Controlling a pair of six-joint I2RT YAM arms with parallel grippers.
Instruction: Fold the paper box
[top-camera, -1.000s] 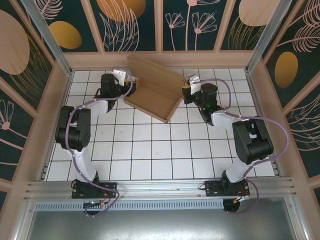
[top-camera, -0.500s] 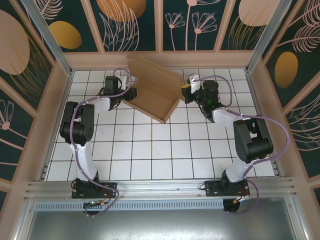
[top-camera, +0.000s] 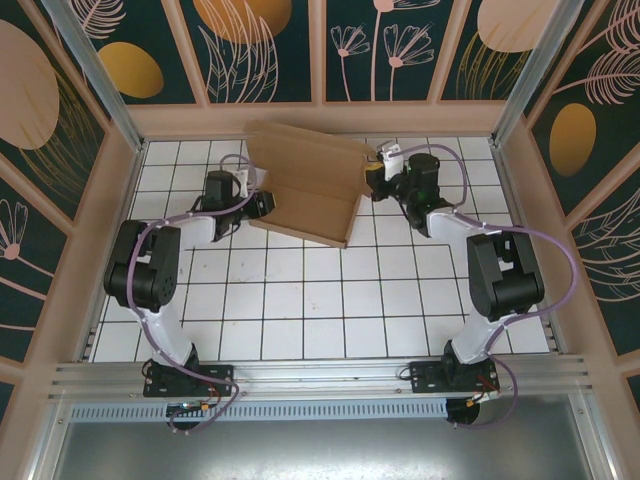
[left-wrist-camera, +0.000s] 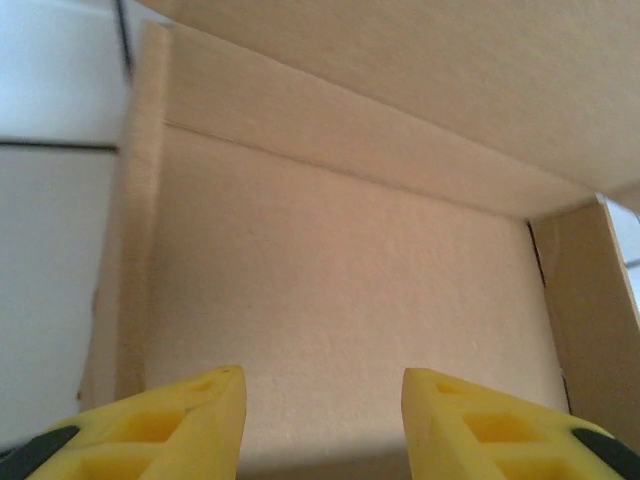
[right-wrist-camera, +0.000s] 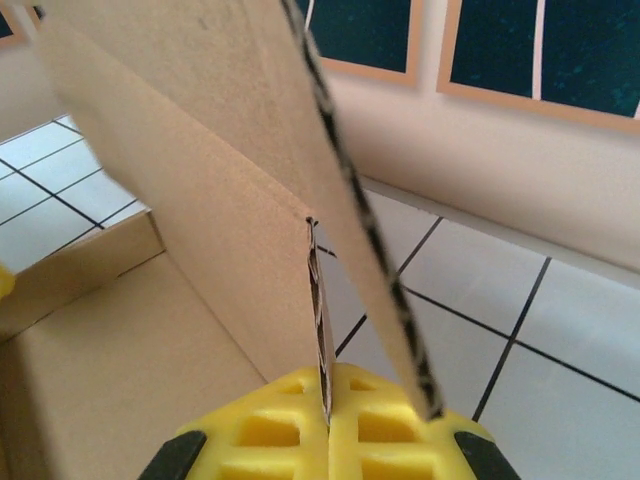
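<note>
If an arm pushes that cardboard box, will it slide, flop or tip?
The paper box probably slides easily: it is thin corrugated board on smooth tile. Its panels look stiff but likely hinge at the creases, as the raised lid suggests. The right end effector pinches one thin flap, so lifting there may bend it.

Seen from high above and behind the arm bases (top-camera: 188, 380), facing steeply down over the whole white tiled table (top-camera: 300, 300) to its far edge. From the left wrist, very near, past the yellow fingers of the left gripper (left-wrist-camera: 322, 385) into the plain brown corrugated cardboard box (left-wrist-camera: 340, 260). From the right wrist, equally near, along a box panel pinched in the right gripper (right-wrist-camera: 328, 405), toward a dark panelled wall (right-wrist-camera: 490, 50). Shared by all three: the box near the table's far edge.
</note>
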